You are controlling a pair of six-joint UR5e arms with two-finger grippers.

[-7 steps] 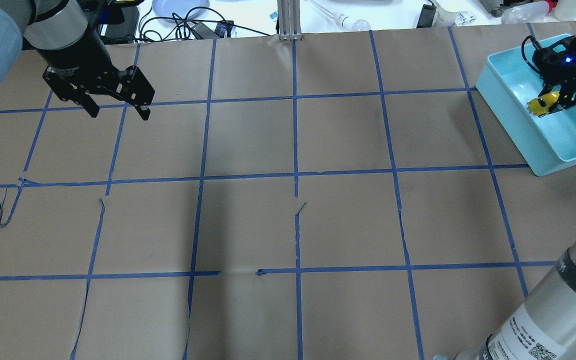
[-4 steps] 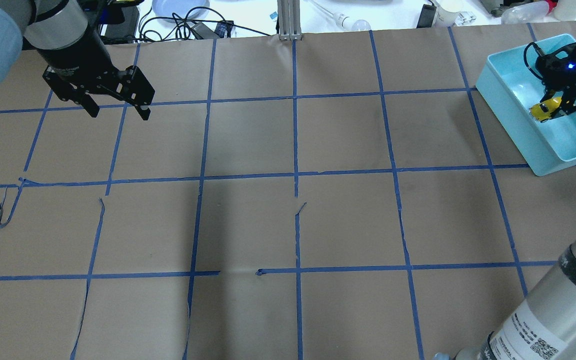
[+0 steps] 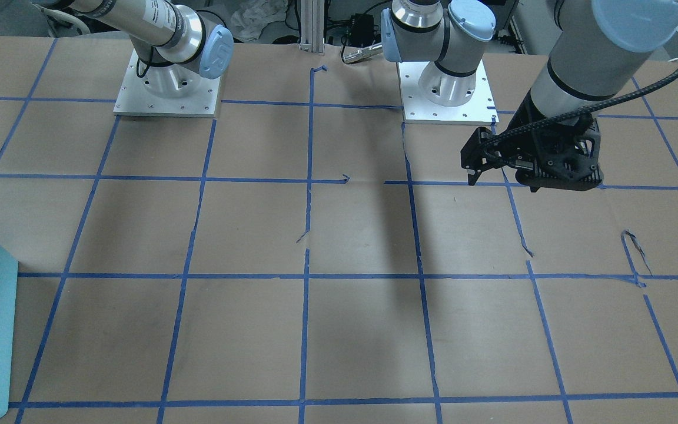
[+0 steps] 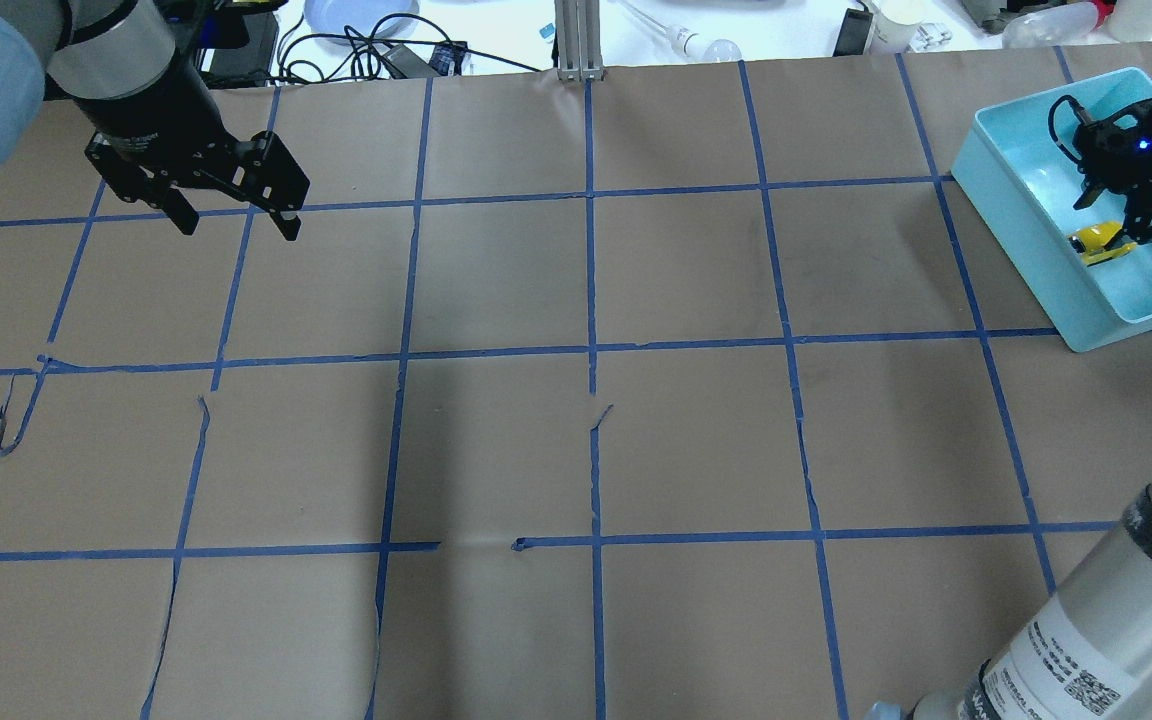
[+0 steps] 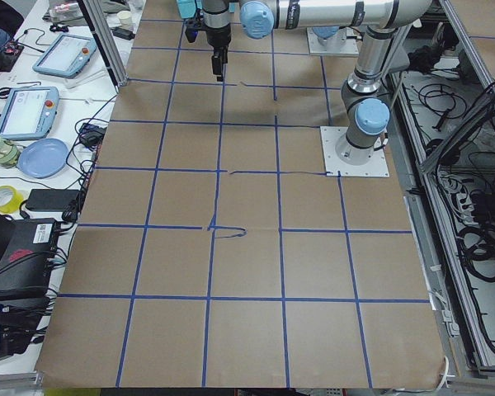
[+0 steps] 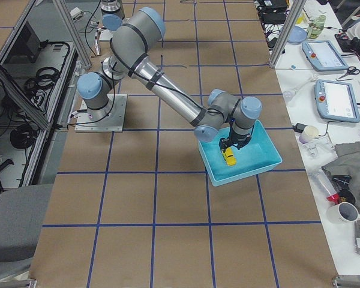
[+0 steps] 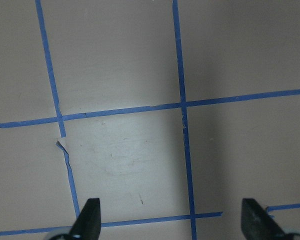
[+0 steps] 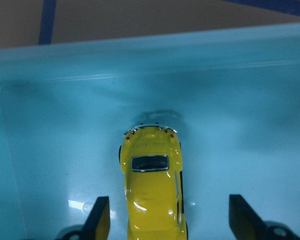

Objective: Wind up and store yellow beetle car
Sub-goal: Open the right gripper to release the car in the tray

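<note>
Sitting on its wheels, the yellow beetle car (image 8: pixel 152 187) rests on the floor of the light-blue bin (image 4: pixel 1014 250). It lies between the fingers of the right gripper (image 8: pixel 170 216), which stand apart and clear of its sides. The bin lies on the robot's right of the brown-paper worktop (image 4: pixel 676 440), taped in a blue grid. Well apart, the left gripper (image 4: pixel 236 222) hovers over the paper, its fingers spread wide.

Bright, even light from above. Soft broad shadows lie across the middle of the table (image 4: pixel 496 450). Glare whitens the bin (image 8: pixel 50 150) floor and glints on the yellow beetle car (image 8: pixel 152 192). The right wrist view looks slightly soft, perhaps from closeness.
</note>
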